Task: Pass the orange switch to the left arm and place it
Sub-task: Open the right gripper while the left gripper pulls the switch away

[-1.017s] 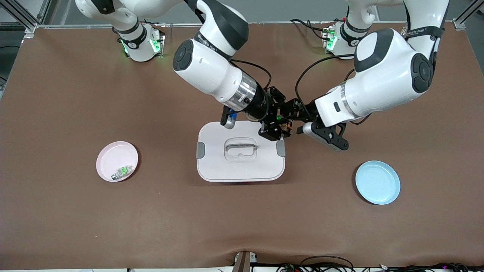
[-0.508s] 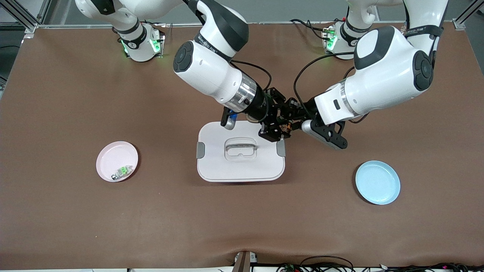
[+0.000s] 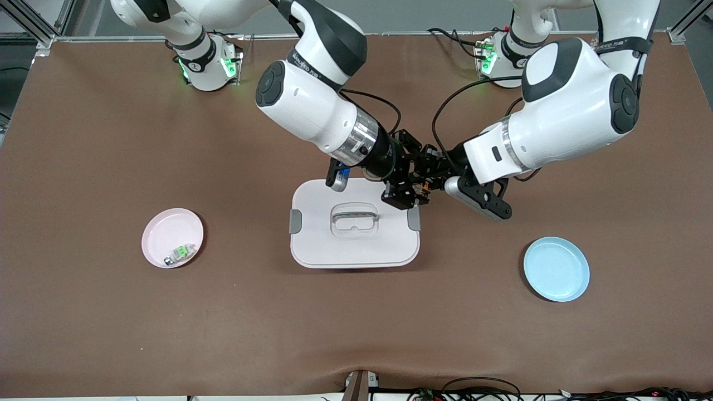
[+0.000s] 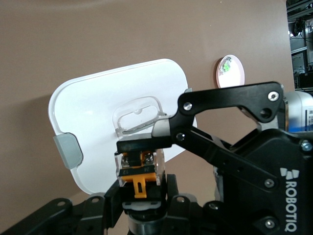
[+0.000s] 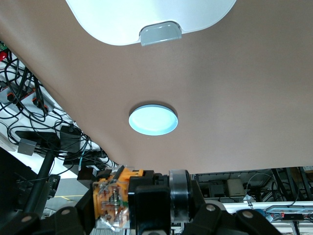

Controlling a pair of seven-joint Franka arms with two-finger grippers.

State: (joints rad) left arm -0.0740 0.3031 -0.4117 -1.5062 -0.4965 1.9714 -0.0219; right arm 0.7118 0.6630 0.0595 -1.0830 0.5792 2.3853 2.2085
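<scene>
Handover over the large white lidded plastic box point(image 3: 354, 224), at about its two-o'clock corner: right gripper point(image 3: 402, 192) and left gripper point(image 3: 428, 179) both clench the tiny orange-faced black switch point(image 4: 139, 172). It looks light, rigid, probably slippery; grip its flat sides.

Plain brown matte counter point(image 3: 111, 139) throughout — no pattern on it. Mid-counter, the white rounded-rectangular lidded box point(image 3: 356, 245), with grey side clips and a grey handle set in its lid. The tiny switch with orange face point(image 4: 139, 171) shows a bright orange tab under a clear casing with brass-coloured screws. Both two-finger pincers are matte black: the left pincer point(image 3: 426, 181) and the right pincer point(image 3: 409, 189), the latter lettered in white. The arms are glossy white with black joints — each carries a silver ring. A round pale pink plate point(image 3: 161, 236) carries a small green-and-white component point(image 3: 179, 254); the round light blue plate point(image 3: 557, 269) is plain.
</scene>
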